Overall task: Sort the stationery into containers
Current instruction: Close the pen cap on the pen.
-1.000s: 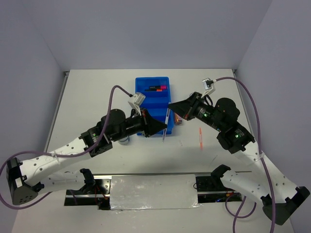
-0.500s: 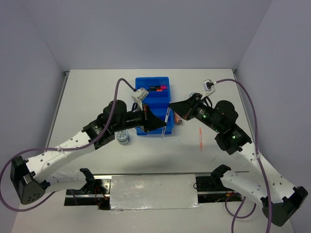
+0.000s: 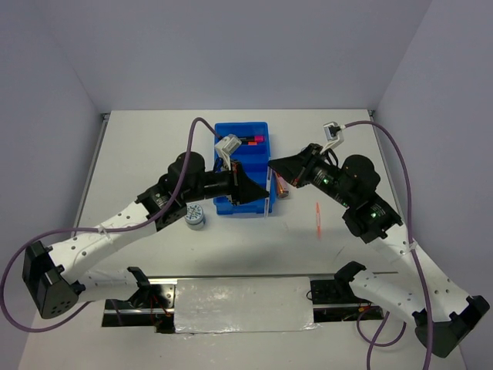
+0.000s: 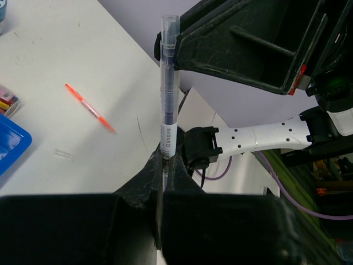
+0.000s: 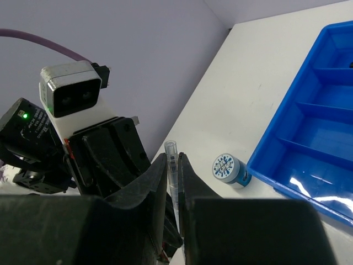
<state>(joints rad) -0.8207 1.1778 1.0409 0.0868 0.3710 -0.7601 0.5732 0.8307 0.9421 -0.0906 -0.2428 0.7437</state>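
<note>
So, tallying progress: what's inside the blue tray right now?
The far compartment of the blue tray holds black markers, one pink-capped. The left gripper, holding a pen, covers part of the nearer ones; what shows looks empty.

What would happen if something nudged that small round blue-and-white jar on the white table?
The small round blue-and-white jar rests flat on one face, so a nudge would probably slide it rather than roll it. Tipped onto its curved edge, it could roll across the white table. It looks small beside the blue plastic tray, so likely light.
</note>
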